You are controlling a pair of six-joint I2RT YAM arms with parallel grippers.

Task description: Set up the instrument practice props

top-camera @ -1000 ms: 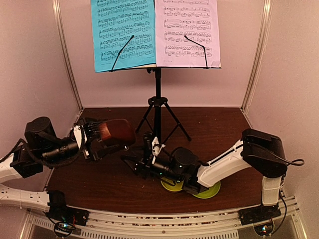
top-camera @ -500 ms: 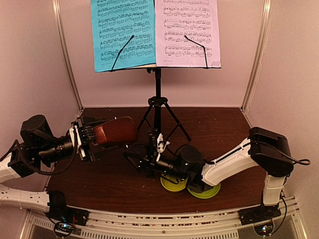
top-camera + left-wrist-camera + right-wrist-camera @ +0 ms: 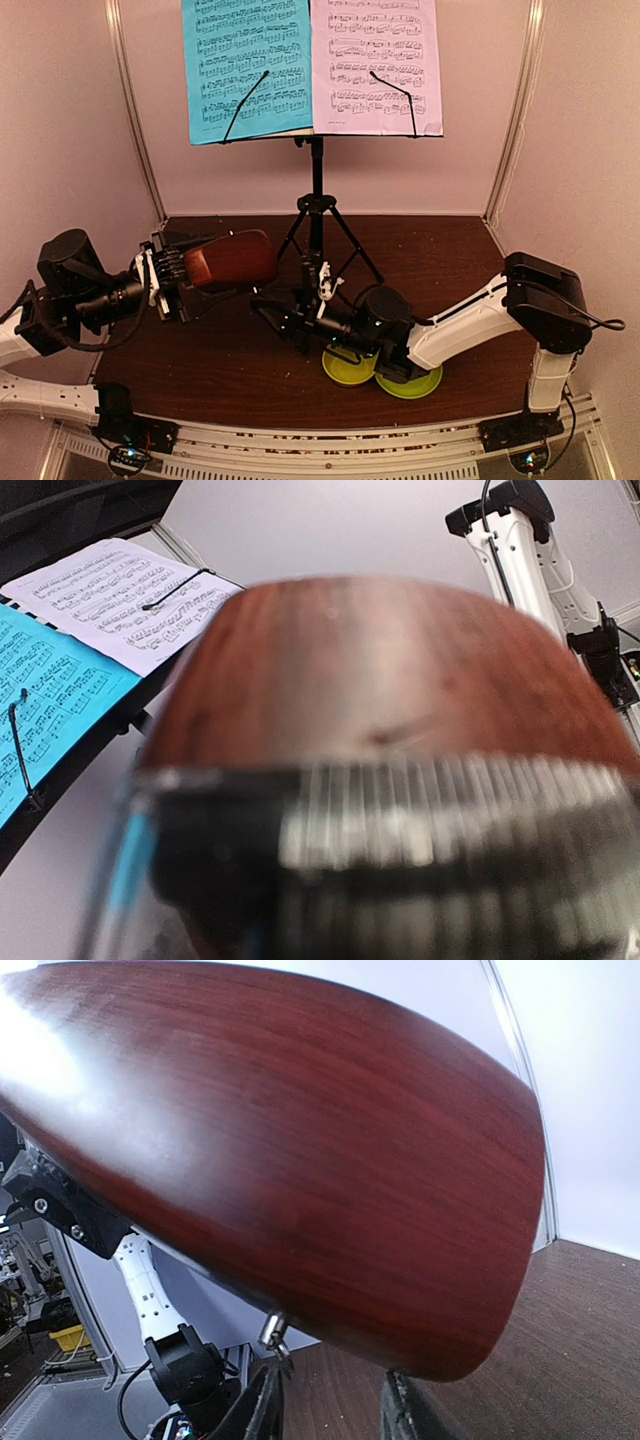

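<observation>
Metronome (image 3: 232, 260) now higher, clamped in left gripper (image 3: 183, 270). Right gripper (image 3: 268, 308) sits just beneath it, fingers narrowly apart, empty. Centre them under metal pin (image 3: 273, 1334) before closing.

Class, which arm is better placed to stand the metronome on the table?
Left: the left gripper holds the metronome above the table; the right gripper, low by the music stand, holds nothing.
</observation>
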